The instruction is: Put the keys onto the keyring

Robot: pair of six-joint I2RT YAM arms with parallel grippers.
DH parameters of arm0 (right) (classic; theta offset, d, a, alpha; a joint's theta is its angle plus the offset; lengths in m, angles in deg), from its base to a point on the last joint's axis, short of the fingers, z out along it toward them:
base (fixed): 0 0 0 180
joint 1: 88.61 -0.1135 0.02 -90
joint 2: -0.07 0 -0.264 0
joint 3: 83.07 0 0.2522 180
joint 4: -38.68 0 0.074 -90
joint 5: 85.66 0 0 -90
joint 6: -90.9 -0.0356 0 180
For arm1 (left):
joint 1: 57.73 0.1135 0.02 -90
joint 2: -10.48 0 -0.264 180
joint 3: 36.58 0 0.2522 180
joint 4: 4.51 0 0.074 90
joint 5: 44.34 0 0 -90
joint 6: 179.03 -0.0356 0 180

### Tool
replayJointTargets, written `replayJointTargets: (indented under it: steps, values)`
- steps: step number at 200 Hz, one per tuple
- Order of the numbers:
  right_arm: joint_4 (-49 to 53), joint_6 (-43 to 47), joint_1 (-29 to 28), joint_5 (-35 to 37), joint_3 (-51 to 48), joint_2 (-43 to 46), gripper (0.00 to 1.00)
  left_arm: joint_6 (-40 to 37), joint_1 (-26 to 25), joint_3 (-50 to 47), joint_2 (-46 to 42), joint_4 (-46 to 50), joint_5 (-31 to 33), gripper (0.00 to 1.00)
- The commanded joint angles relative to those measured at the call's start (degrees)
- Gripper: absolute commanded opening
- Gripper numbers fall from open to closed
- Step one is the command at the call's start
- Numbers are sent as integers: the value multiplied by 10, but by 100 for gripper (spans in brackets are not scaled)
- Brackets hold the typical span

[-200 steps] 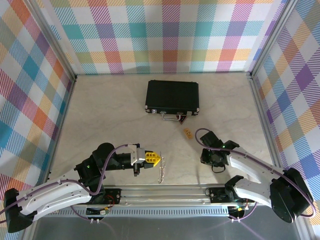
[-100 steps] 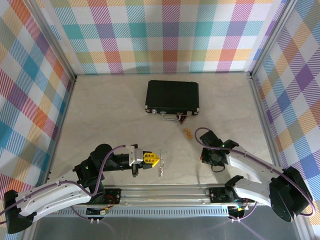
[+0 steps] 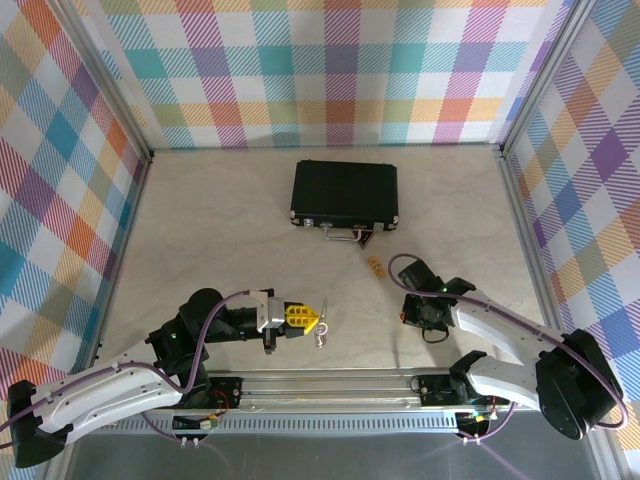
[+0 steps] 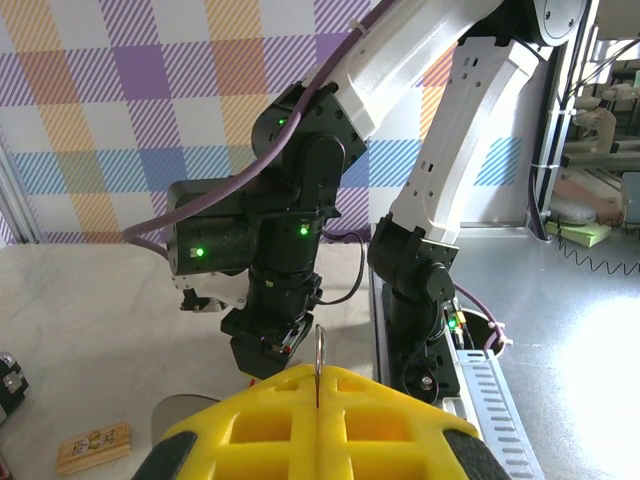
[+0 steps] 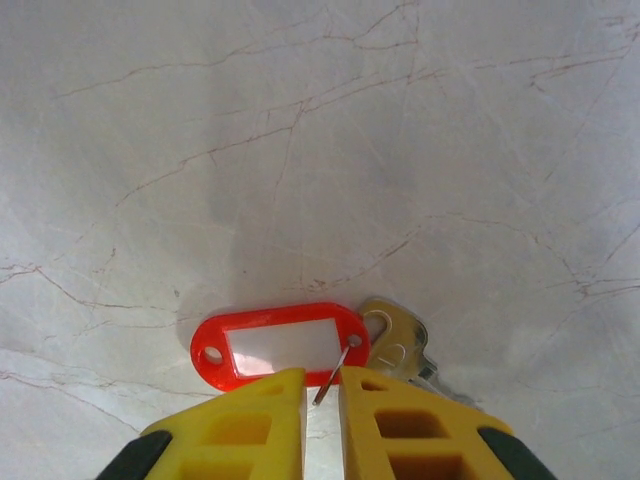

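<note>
— Starting at the left gripper (image 4: 318, 382)?
— Pressed together, yellow fingers (image 4: 250, 425) flat against each other, pinching the keyring (image 4: 318, 345). Just a thin metal edge standing up out of the seam in the wrist view. From above, a grey loop poking out past the fingertips toward the right arm, near the front edge of the marble table (image 3: 220, 230).
— And the right gripper (image 5: 322, 388)?
— Pointing straight down at the table, nearly closed, leaving only a narrow slit. Not yet nipping the thin wire loop (image 5: 332, 375) of the key (image 5: 280, 345) across that slit.
— Where, exactly, for the key?
— Right at those fingertips. Red oblong tag with a white label to the left of the slit, brass-coloured key head just beside it on the right, touching it. Hard to tell whether lifted or resting on the marble.
— Close to the keyring?
— No, well apart, with bare marble between the two grippers.
— Farther out?
— A small yellow-orange tag (image 3: 375, 266) lying between the right gripper and a black case (image 3: 345, 193). Case shut and flat, toward the back of the table, handle facing the arms. Plaid walls (image 3: 330, 70) on three sides.
</note>
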Motion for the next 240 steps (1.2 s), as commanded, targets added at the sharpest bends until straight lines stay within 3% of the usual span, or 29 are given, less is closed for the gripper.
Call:
replayJointTargets:
  steps: [1, 90, 190, 240]
  values:
    - [0, -7, 3, 12, 17, -4, 16, 5, -4, -5, -13, -32, -18, 0]
    - [-2, -4, 3, 17, 20, -14, 20, 9, -5, -12, -22, -44, -17, 0]
    - [-6, 2, 3, 15, 23, -20, 3, 12, -4, -14, -22, -48, -19, 0]
    - [12, 75, 1, -54, 85, -78, 0, 15, -4, -15, -22, -52, -17, 0]
